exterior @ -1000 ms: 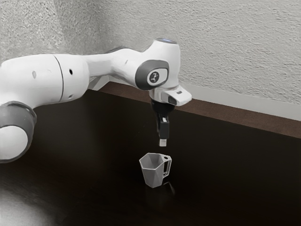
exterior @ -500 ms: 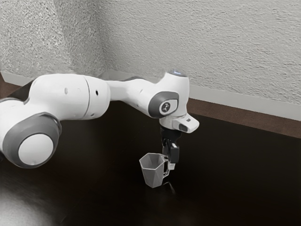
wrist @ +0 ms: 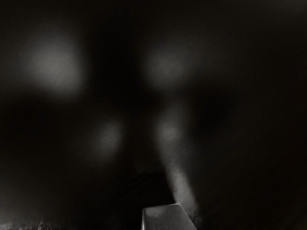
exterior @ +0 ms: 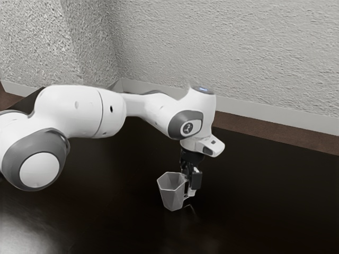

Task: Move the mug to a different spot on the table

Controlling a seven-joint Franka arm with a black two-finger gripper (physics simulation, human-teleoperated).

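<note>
On dark table (exterior: 265,190), upright grey mug (exterior: 169,190), tool (exterior: 190,185) seemingly against its handle.

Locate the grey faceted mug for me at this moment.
In the exterior view the grey faceted mug stands upright on the dark table, just below centre, the black gripper at its handle, on the exterior view's right.

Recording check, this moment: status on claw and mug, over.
Black two-finger claw low at handle side of grey faceted mug, grip unclear. Mug upright on dark glossy table. No obstruction seen.
</note>
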